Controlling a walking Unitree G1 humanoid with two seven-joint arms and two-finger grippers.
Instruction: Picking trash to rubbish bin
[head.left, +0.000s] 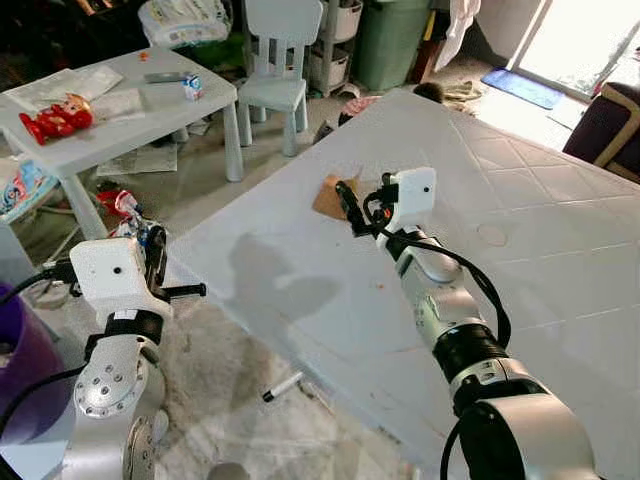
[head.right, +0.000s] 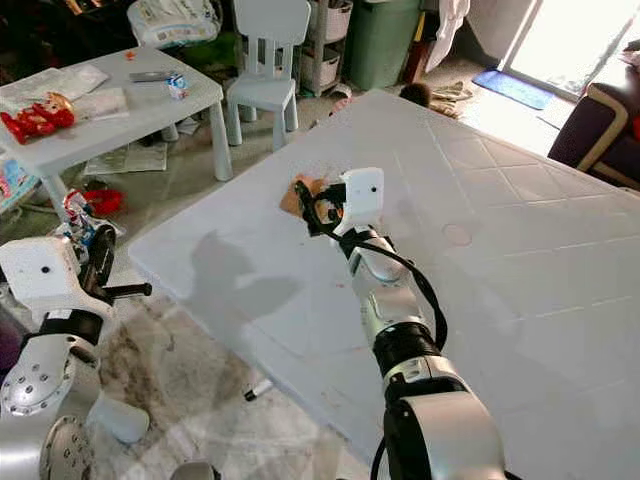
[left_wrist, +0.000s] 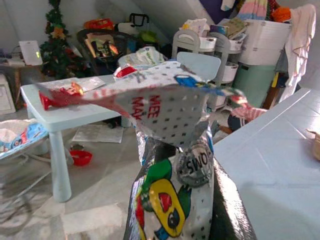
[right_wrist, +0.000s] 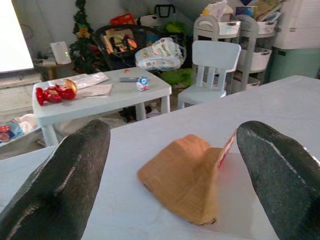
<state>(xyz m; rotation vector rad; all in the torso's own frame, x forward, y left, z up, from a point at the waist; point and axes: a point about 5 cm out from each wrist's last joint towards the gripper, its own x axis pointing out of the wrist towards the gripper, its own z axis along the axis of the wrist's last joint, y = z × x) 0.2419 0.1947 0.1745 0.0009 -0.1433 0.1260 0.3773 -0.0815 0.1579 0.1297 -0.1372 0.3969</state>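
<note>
Right claw (right_wrist: 172, 165): stretched out low over the big pale-grey quilted-pattern tabletop (head.left: 520, 230), two black fingers (right_wrist: 65, 185) spread wide apart, nothing between them yet.

Trash on table: crumpled tan-brown paper scrap with a thin red-and-white edge (right_wrist: 187, 175), lying flat on the tabletop just ahead of the right claw's fingertips, pretty much centred in the gap but not touched by either finger. From the head view, sits just past the tips (head.left: 328, 196).

Left claw (head.left: 155, 262): held up off the near edge of the tabletop, well apart from the right claw, clamped on a shiny silver snack wrapper with red lettering, dots and a yellow-green cartoon print (left_wrist: 172, 165). Wrapper sticks up out of the fingers, top edge flopped open.

Beyond the right claw: small light-blue kids' table (right_wrist: 107, 95) with a red toy figure (right_wrist: 52, 93) on it, matching light-blue kids' chair (right_wrist: 212, 67) beside it.

Further back: green storage tub, far beyond the paper scrap, against the shelves.

Floor below left claw: white table leg standing on grubby tiles.
</note>
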